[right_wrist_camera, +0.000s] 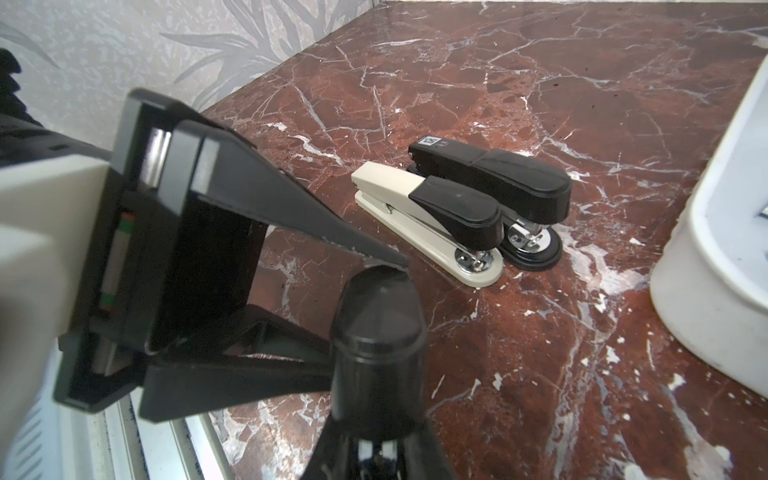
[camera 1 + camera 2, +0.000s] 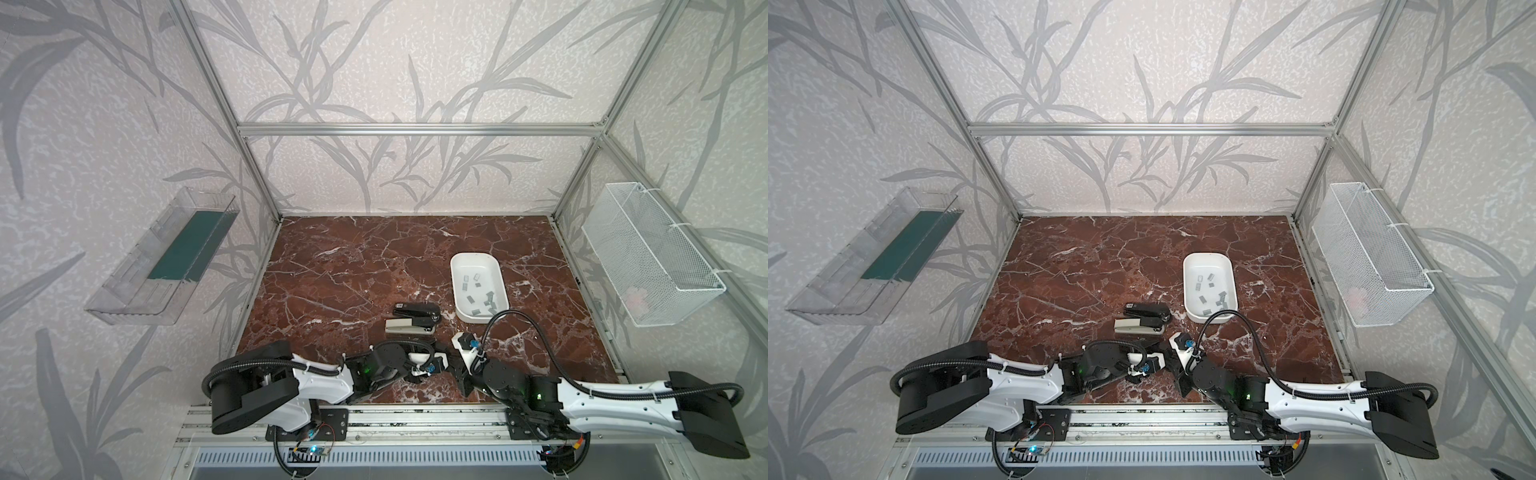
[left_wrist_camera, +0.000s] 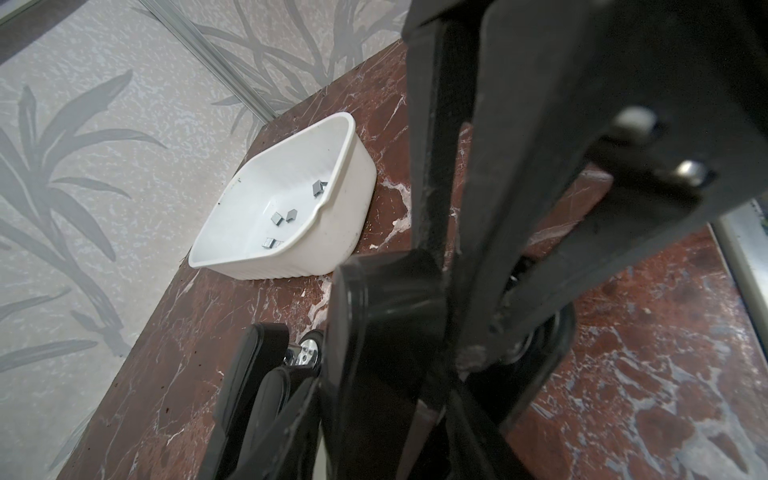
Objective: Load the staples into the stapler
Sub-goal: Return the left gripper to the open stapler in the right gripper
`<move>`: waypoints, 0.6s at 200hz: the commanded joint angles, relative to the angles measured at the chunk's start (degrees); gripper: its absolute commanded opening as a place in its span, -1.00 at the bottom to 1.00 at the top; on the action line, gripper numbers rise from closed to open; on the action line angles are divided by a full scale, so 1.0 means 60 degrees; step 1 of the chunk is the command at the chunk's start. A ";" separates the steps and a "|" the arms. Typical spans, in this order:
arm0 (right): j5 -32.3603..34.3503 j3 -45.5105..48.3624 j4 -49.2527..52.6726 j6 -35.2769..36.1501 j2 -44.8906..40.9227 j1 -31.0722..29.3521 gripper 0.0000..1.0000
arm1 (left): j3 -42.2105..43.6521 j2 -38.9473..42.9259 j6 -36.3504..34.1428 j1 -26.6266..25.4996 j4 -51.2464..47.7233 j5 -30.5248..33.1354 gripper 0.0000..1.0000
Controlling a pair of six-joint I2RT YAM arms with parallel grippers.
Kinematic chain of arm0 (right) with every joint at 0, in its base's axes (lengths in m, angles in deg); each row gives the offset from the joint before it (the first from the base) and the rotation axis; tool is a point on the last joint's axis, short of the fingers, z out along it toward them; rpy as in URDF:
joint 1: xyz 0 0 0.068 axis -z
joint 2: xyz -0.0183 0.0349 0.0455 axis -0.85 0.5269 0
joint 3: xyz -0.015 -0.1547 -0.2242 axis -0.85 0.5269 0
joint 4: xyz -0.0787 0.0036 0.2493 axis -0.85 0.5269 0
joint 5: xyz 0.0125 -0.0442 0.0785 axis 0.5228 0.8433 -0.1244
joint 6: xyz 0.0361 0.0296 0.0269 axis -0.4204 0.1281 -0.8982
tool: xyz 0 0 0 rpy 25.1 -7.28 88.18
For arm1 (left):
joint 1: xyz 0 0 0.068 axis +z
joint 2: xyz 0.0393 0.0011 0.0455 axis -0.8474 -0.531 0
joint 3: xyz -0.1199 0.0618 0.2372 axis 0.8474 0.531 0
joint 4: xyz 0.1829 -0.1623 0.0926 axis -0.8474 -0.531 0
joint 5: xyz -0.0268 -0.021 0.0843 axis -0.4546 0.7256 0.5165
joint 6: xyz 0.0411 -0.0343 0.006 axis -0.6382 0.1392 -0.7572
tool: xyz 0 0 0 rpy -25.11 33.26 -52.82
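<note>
Right gripper (image 1: pixel 376 316) shut on a black stapler, left gripper (image 3: pixel 459 282) part-open; crowded together, I risk collision; staples (image 2: pixel 471 298) at one o'clock.

We see pale leaf-patterned walls (image 2: pixel 374 62) framed in aluminium bars (image 2: pixel 415 129), a red-brown marble tabletop (image 2: pixel 353 257), a clear plastic wall tray (image 2: pixel 137 286) and a white mesh basket (image 2: pixel 648 257)
</note>
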 commanded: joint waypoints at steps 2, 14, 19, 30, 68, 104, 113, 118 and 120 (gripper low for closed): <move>0.0075 -0.0292 -0.0143 -0.0075 0.0117 0.0003 -1.00 | -0.0097 0.0584 0.0020 -0.0001 0.0358 -0.0221 0.01; 0.0072 -0.0335 -0.0161 -0.0067 0.0190 0.0015 -1.00 | -0.0152 0.0717 -0.0011 -0.0010 0.0007 -0.0369 0.00; 0.0064 -0.0350 -0.0148 -0.0053 0.0213 0.0013 -1.00 | -0.0143 0.0765 0.0000 -0.0003 -0.0039 -0.0388 0.00; 0.0067 -0.0364 -0.0184 -0.0045 0.0250 0.0004 -1.00 | -0.0070 0.0873 0.0004 -0.0013 0.0013 -0.0431 0.00; -0.0115 -0.0270 -0.0305 0.0012 0.0084 -0.0006 -1.00 | -0.0161 0.1239 0.0067 -0.0011 -0.0567 -0.0274 -0.02; -0.0490 -0.0278 -0.0528 0.0085 0.0146 -0.0002 -1.00 | -0.0168 0.0698 0.0038 -0.0003 0.0100 -0.0063 -0.02; -0.0576 -0.0277 -0.0606 0.0074 0.0224 0.0004 -1.00 | -0.0210 0.0511 -0.0003 -0.0004 0.0266 -0.0013 -0.02; -0.0605 -0.0287 -0.0654 0.0055 0.0257 0.0005 -1.00 | -0.0241 0.0427 -0.0040 -0.0003 0.0335 -0.0001 -0.02; -0.0611 -0.0283 -0.0666 0.0057 0.0281 -0.0009 -1.00 | -0.0254 0.0384 -0.0047 -0.0002 0.0365 0.0000 -0.02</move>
